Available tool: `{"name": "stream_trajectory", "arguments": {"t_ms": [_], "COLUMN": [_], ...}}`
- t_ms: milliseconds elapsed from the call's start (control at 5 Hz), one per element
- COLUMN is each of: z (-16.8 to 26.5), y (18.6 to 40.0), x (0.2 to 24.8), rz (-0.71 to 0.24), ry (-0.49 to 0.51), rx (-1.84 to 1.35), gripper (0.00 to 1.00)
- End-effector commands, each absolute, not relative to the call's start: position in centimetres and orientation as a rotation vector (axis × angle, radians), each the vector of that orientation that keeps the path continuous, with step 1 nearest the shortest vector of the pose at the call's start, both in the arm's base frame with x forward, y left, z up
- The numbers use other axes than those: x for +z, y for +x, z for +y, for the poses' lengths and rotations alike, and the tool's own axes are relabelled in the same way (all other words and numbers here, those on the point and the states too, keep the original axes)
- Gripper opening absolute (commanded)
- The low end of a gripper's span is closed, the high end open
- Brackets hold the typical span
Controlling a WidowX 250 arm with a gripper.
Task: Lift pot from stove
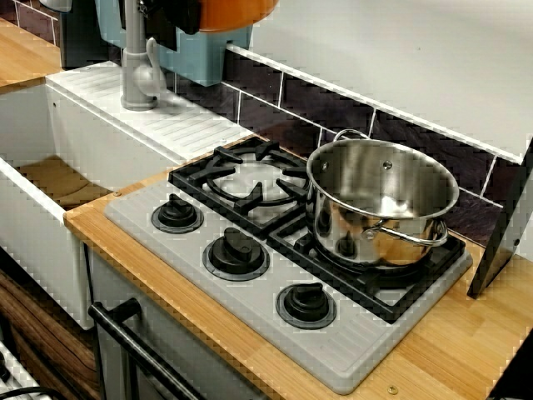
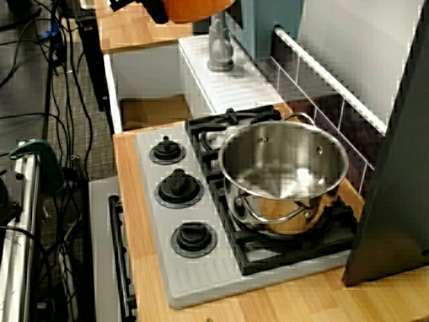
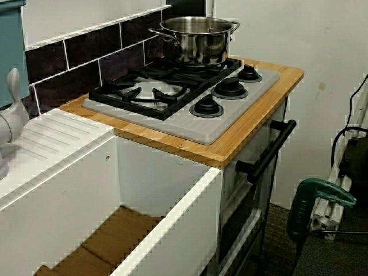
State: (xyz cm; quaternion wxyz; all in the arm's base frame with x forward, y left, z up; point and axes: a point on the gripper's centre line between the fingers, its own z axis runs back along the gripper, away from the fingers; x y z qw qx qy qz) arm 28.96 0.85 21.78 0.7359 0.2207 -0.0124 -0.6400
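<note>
The orange pot [image 1: 240, 12] hangs in the air at the top edge of the view from the front, above the faucet and well left of the stove [image 1: 333, 350]. Only its lower part shows. My gripper [image 1: 185, 17] is a black shape against the pot's left side, holding it; its fingers are cut off by the frame. In the view from the right end, the pot [image 2: 198, 8] and gripper [image 2: 155, 8] sit at the top, far beyond the stove [image 2: 201, 275]. In the view from the sink side, the stove [image 3: 190, 129] shows, but pot and gripper are out of view.
A large steel pot [image 1: 383, 200] stands on the right burner. The left burner grate [image 1: 250, 179] is bare. A grey faucet [image 1: 137, 71] rises beside the white sink [image 1: 33, 196]. A dark panel [image 1: 504, 233] leans at the right, and an oven handle [image 3: 267, 150] sticks out in front.
</note>
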Motion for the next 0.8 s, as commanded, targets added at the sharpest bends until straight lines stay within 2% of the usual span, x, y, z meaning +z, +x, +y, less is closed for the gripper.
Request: {"name": "stream_trajectory", "arguments": {"t_ms": [0, 600], "z": [1.35, 1.46], "y": [28.76, 28.13], "x": [24.03, 24.33], "rz": [-0.054, -0.046], "ry": [0.514, 0.489], "rx": [-1.394, -1.399], "gripper": [0.00, 0.00]}}
